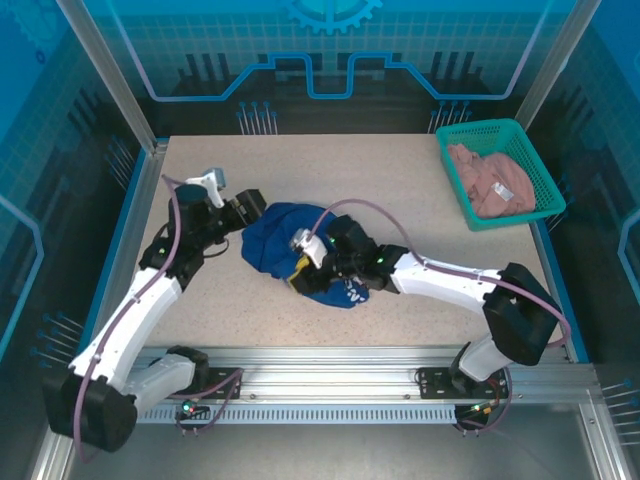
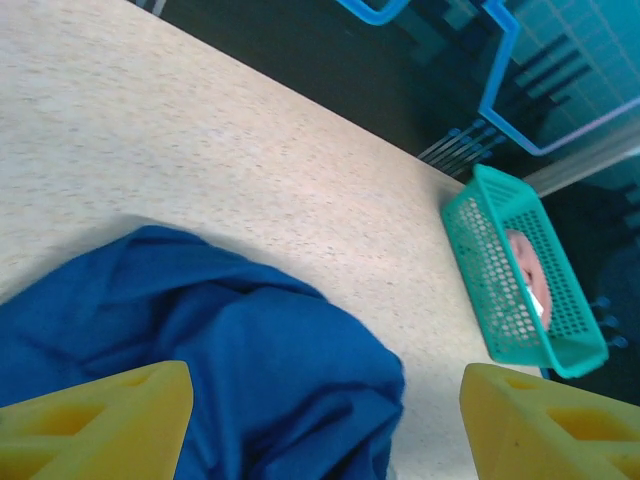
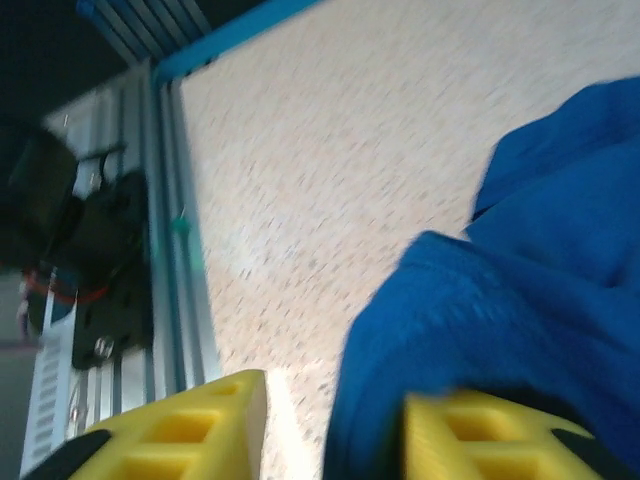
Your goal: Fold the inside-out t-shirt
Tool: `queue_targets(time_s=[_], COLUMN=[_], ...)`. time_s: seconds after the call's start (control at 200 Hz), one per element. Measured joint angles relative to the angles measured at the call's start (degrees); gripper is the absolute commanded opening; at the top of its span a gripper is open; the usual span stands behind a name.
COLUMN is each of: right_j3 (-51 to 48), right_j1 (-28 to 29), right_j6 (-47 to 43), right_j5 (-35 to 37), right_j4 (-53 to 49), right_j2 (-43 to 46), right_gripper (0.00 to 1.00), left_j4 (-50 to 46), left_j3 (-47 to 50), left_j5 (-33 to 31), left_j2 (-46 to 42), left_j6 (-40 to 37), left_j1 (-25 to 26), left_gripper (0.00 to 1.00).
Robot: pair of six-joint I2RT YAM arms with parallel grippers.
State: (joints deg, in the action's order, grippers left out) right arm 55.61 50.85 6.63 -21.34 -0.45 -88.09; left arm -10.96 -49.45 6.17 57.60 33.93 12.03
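Right claw (image 3: 330, 428): nearest to you, well to the left of the teal basket (image 1: 478, 127) and on its near side. It is in the air over the t-shirt's near part. The fingers stand partly apart, with bare bench (image 1: 400, 180) showing between them. Blue cloth shows behind one finger, but nothing is clamped.
Inside-out t-shirt (image 1: 270, 235): a crumpled royal blue heap, well apart from the basket, to its left and nearer to you. A bit of pale print (image 1: 352, 291) shows at the edge closest to you. No sleeve, hem or collar reads clearly.
Left claw (image 2: 320, 428): at the side of the heap furthest from the basket. The fingers are spread wide and hold nothing, with rumpled cloth just below them.
Basket: furthest from you, at the bench's far right corner, with a pinkish-beige garment (image 1: 495, 180) inside. Leave that one alone.
Step in hand: you look to be in the spreading stage, between grips. No fold has been made, so most of the task remains.
Next move: you need two fresh pinches on opposite edges of the heap. Then draw them apart, one toward the basket and one away from it, so the shirt lies flat.
Watch: don't grab several layers at once, or the bundle will lift as a lump.
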Motion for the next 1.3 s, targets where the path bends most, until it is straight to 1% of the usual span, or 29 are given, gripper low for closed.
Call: queue_targets(time_s=[0.05, 0.11, 0.21, 0.225, 0.31, 0.39, 0.5, 0.585, 0.655, 0.685, 0.755, 0.81, 0.845, 0.895, 1.03, 1.08, 1.301], right_j3=[-0.33, -1.55, -5.44, -6.27, -9.18, -9.64, -8.37, -6.69, -5.29, -4.85, -3.76, -2.4, -1.42, 0.02, 3.43, 4.11, 6.8], right_j1=[0.17, -1.29, -6.91, -8.15, -13.55, -17.11, -18.78, -19.41, -20.17, -20.55, -21.0, -21.22, -21.24, -21.27, -21.24, -21.24, -21.24], right_j6=[-0.24, -0.09, 1.49, 1.99, 4.63, 7.67, 10.54, 13.03, 15.02, 15.76, 16.98, 17.49, 17.92, 18.64, 18.78, 18.8, 22.08], right_j5=[-0.44, -1.05, -2.47, -2.62, -2.16, 1.14, 5.55, 6.43, 6.12, 5.75, 4.68, 3.85, 3.21, 2.47, 0.72, -0.22, -5.62], right_j4=[-0.72, -0.55, 1.18, 1.6, 2.62, 1.14, -2.67, -4.09, -4.04, -3.82, -3.61, -3.48, -3.43, -3.39, -3.37, -3.37, -2.16], right_j2=[0.68, 3.17, 9.35, 10.38, 13.35, 12.87, 9.42, 4.52, 0.22, -1.51, -4.31, -6.21, -6.99, -7.56, -7.1, -6.56, -5.14], right_gripper=[0.46, 0.47, 0.5, 0.5, 0.5, 0.51, 0.51, 0.51, 0.46, 0.42, 0.26, 0.18, 0.15, 0.12, 0.02, 0.0, 0.0], left_j4=[-1.14, -1.92, -3.26, -3.58, -4.11, -4.7, -5.97, -7.06, -7.41, -7.43, -7.61, -8.02, -8.41, -8.85, -9.51, -9.4, -9.51], left_j3=[0.92, 1.92, 3.76, 4.11, 4.55, 4.52, 4.52, 4.55, 5.05, 5.46, 6.58, 7.26, 7.63, 7.91, 8.57, 8.9, 9.49], left_j5=[-0.31, -0.59, -1.01, -1.16, -2.56, -4.48, -6.69, -7.85, -8.5, -8.63, -8.94, -8.98, -9.01, -9.03, -9.99, -10.51, -11.32], left_j2=[-1.01, -1.05, 0.0, 0.5, 2.71, 5.66, 9.6, 12.2, 13.4, 13.46, 13.46, 13.64, 13.92, 14.36, 14.64, 14.36, 12.7], left_j6=[-0.33, -1.07, -2.73, -3.23, -5.81, -8.94, -11.87, -12.96, -13.14, -13.14, -13.14, -13.14, -13.14, -13.11, -13.11, -13.09, -13.09], left_j1=[0.68, 2.86, 9.03, 10.78, 17.0, 22.21, 26.03, 26.91, 27.12, 27.12, 27.15, 27.15, 27.15, 27.15, 27.15, 27.15, 27.15], left_gripper=[0.73, 0.74, 0.74, 0.75, 0.75, 0.75, 0.76, 0.76, 0.77, 0.77, 0.77, 0.77, 0.77, 0.77, 0.78, 0.78, 0.79])
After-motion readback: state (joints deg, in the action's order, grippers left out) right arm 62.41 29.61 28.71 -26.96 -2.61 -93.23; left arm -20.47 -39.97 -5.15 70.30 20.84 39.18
